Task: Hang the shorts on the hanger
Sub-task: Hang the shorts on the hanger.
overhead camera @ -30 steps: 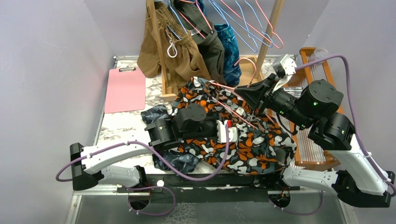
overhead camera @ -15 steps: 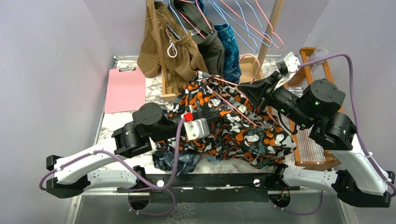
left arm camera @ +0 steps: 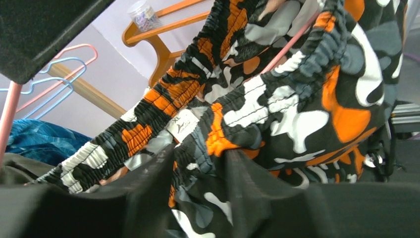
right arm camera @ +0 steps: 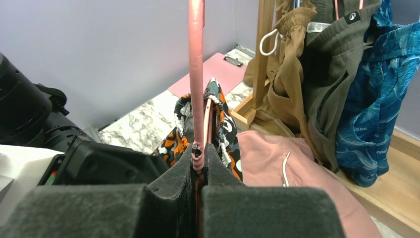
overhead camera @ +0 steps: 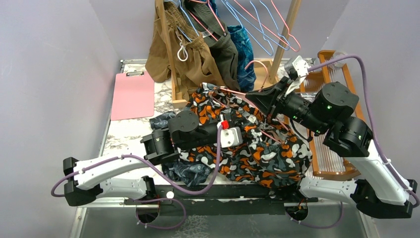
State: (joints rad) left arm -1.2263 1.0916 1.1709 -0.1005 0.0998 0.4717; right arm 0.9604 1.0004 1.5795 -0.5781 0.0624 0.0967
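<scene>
1. Swinging back to the right, the left arm is reaching further across the shorts (overhead camera: pixel 267 153) than it was half a second earlier. The right arm is carrying its end of the hanger (right arm camera: pixel 196 74) slightly further left.
2. The left gripper (left arm camera: pixel 200 156) is showing its jaws a narrow way apart, with bunched printed cloth lying in the gap. I judge that it is letting go rather than pinching.
3. The right gripper (right arm camera: pixel 198 153) is clamping the hanger's pink wire tightly between its pads and holding it raised above the table (overhead camera: pixel 129 134).
4. The shorts are hanging in the air above the table between the two arms, with the elastic waistband lifted toward the hanger. In both wrist views a pink wire is running in through the waistband opening.
5. By my reading, the task is sitting about midway. The hanger is entering the shorts, and the bulk of the fabric is hanging from the wire and not resting on the table.
6. What is remaining, as I judge it, is drawing the waistband further along the hanger until the shorts are hanging free.
</scene>
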